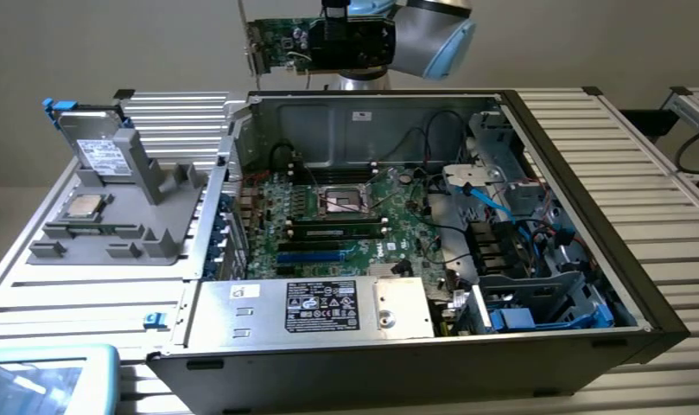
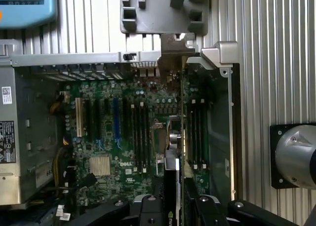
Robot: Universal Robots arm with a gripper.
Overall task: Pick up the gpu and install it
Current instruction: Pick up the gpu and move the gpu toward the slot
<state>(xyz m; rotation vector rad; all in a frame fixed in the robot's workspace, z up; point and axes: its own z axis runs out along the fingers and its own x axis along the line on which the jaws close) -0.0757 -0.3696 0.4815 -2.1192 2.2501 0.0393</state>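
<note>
The ribbed metal bench carries an open computer case lying on its side across its middle, reaching almost to the near edge. The robot arm hangs over the far edge of the bench, above the case's far wall.

Inside the case, the green motherboard covers the floor, with its row of long slots bare. A silver power supply with a dark label sits against the case's near wall.

Along the bench's edge at the exterior view's left stands a grey holder. A pale blue device lies at the near corner on that same side.

The gpu is held in the air over the far side of the case, well apart from the motherboard. Its green board stands on edge and its silver bracket points away from the arm.

A silver drive with a white label stands upright at the holder's far end.

The fingers are clamped on the gpu, one on each face of the card.

A square processor chip lies flat in the holder, and just nearside of it lies a narrow memory stick.
</note>
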